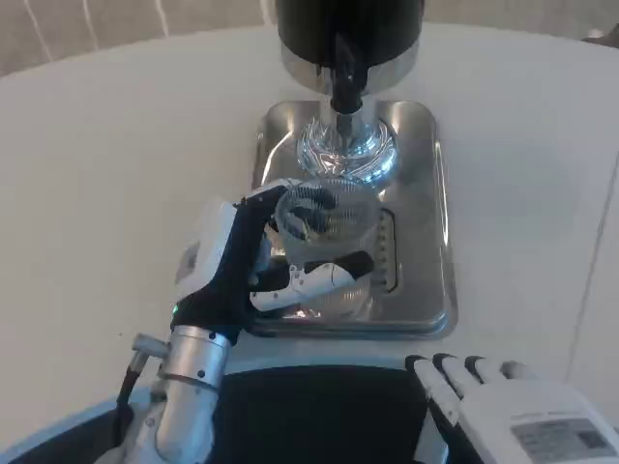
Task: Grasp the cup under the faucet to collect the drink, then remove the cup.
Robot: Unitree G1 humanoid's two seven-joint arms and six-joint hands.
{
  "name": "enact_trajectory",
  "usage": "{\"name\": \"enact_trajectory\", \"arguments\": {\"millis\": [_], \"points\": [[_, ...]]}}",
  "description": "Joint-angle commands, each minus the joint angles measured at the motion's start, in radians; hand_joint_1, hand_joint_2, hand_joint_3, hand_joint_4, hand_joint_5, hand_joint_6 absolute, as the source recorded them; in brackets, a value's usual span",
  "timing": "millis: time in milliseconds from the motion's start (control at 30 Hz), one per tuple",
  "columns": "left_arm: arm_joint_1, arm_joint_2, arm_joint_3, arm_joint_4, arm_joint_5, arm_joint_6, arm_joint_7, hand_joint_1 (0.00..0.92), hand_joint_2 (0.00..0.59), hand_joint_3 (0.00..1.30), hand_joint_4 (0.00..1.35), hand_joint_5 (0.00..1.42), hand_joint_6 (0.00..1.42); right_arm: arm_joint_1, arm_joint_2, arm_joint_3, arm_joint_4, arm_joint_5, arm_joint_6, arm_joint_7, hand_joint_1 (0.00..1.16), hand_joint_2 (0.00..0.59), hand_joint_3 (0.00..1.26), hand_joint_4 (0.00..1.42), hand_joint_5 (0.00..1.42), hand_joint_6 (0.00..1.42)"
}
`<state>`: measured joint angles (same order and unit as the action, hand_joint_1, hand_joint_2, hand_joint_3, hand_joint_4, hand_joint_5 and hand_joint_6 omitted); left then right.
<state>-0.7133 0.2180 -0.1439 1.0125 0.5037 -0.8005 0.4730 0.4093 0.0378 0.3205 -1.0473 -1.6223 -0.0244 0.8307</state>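
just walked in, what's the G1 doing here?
Its left hand grips a clear plastic cup over the steel drip tray of a drink dispenser. The cup sits just in front of the faucet, nearer the robot, and I can't tell whether there's any drink in it. The right hand waits open near the robot's body.

The black faucet (344, 72) overhangs the steel tray's far end, blocking access from above only there; white table (106, 193) on both sides lies open.

A single head view looks steeply down from the robot's upper body, close over the white desk (116, 145), facing forward.
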Motion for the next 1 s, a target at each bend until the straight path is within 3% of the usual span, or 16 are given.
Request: {"name": "enact_trajectory", "arguments": {"millis": [33, 367, 1000], "points": [[-0.047, -0.016, -0.024, 0.049, 0.017, 0.027, 0.057, 0.592, 0.003, 0.97, 1.19, 1.35, 1.42, -0.014, 0.064, -0.006, 0.000, 0.021, 0.003, 0.015, 0.37, 0.535, 0.00, 0.00, 0.00, 0.00], [-0.125, -0.030, -0.071, 0.127, 0.040, 0.072, 0.151, 0.592, 0.007, 0.97, 1.18, 1.35, 1.42, -0.020, 0.062, -0.030, 0.000, 0.035, -0.001, 0.041, 0.37, 0.535, 0.00, 0.00, 0.00, 0.00], [-0.171, -0.019, -0.077, 0.181, 0.021, 0.114, 0.182, 0.597, 0.008, 0.97, 1.18, 1.35, 1.42, -0.029, 0.069, -0.040, 0.000, 0.045, 0.001, 0.079, 0.37, 0.535, 0.00, 0.00, 0.00, 0.00]]}}
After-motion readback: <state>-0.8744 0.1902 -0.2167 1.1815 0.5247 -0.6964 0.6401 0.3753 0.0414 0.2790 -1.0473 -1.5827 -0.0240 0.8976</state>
